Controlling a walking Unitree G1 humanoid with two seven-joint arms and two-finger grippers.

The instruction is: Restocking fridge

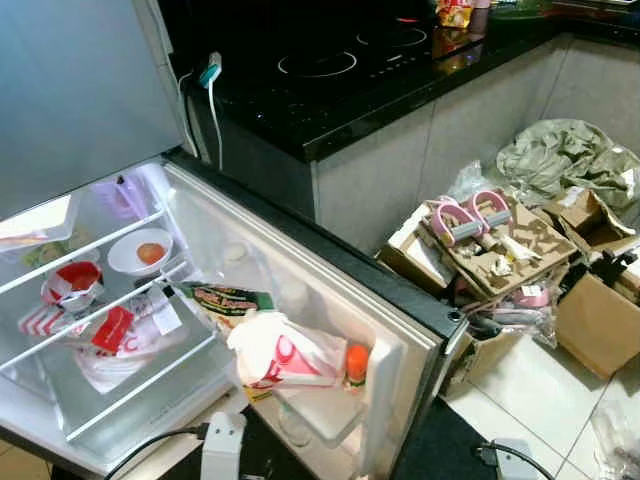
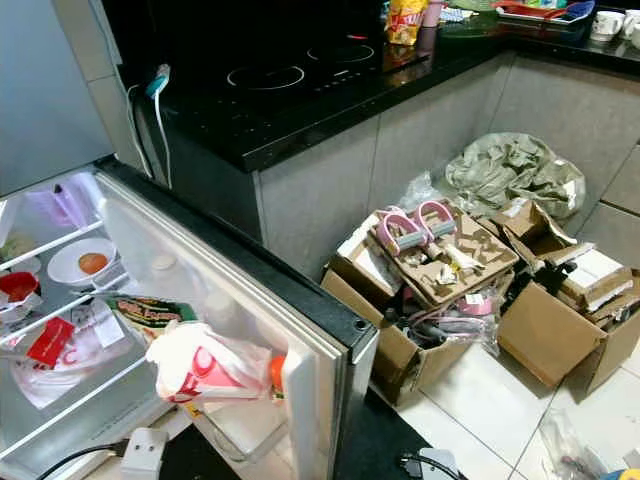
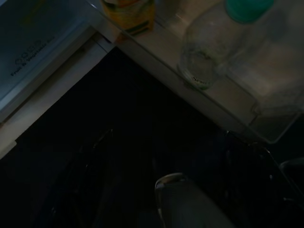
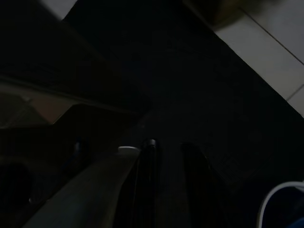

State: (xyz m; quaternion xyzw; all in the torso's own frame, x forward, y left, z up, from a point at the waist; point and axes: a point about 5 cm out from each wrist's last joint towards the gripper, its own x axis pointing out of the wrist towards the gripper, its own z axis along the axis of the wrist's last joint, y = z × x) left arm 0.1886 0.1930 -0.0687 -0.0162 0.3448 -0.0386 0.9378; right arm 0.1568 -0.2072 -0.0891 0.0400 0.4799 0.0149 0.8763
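hung low and idle, both arms, wrist views dark. left hand (image 3: 166,190) pointed down at the dark floor just below the open fridge door (image 1: 330,300); finger spread could not be told, nothing seen held. right hand (image 4: 166,180) likewise aimed at a dark mat beside pale floor tile (image 4: 266,42); two black fingers (image 4: 148,175) lay close together with a narrow gap, nothing between them.

stood open, the fridge (image 1: 90,400), clear shelves lit. on the upper shelf a white bowl (image 1: 138,252) with something orange in it, beside a red-and-white cup (image 1: 72,285). on the shelf below, a red-and-white wrapper (image 1: 115,335). in the door rack, a white bag with pink print (image 1: 285,355), a green-labelled packet (image 1: 228,300) behind it, and an orange-capped bottle (image 1: 356,366) at the rack's outer end. seen from the left wrist, a clear bottle with a green cap (image 3: 213,42) and a yellow carton (image 3: 129,14) in a lower door rack.

behind the door, a black counter (image 2: 330,110) with a hob (image 2: 290,70). on the tiled floor at the counter's foot, torn cardboard boxes (image 2: 440,270), a pair of pink slippers (image 2: 415,225) on top, and a crumpled green bag (image 2: 510,175).
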